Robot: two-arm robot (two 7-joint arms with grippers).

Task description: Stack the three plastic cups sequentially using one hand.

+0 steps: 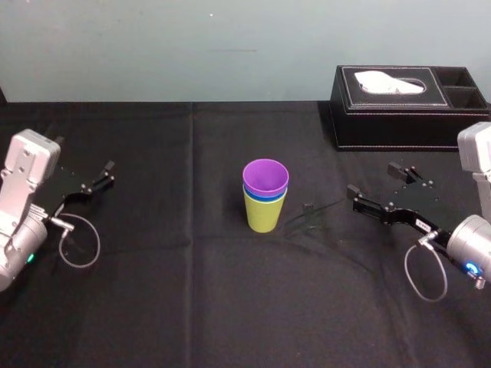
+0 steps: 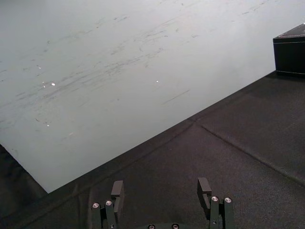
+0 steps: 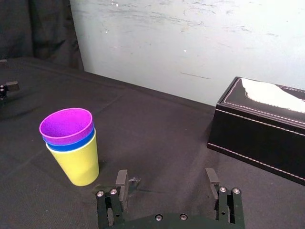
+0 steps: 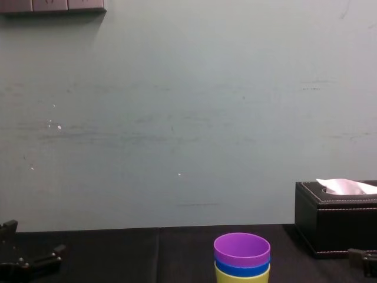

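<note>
The three plastic cups stand nested upright at the middle of the black table: the purple cup [image 1: 265, 176] sits inside the blue cup [image 1: 266, 196], which sits inside the yellow cup [image 1: 264, 216]. The same stack appears as purple [image 3: 66, 125], blue [image 3: 71, 145] and yellow [image 3: 78, 164] in the right wrist view, and its top [image 4: 242, 252] shows in the chest view. My right gripper [image 1: 374, 179] hovers to the right of the stack, apart from it, open [image 3: 167, 172] with nothing between its fingers. My left gripper [image 1: 83, 156] rests far left, open [image 2: 161, 183] and empty.
A black tissue box [image 1: 406, 107] with a white tissue stands at the back right, behind the right gripper [image 3: 267, 129]. The black cloth [image 1: 192, 291] covers the table up to a pale wall [image 4: 177, 118] at the back.
</note>
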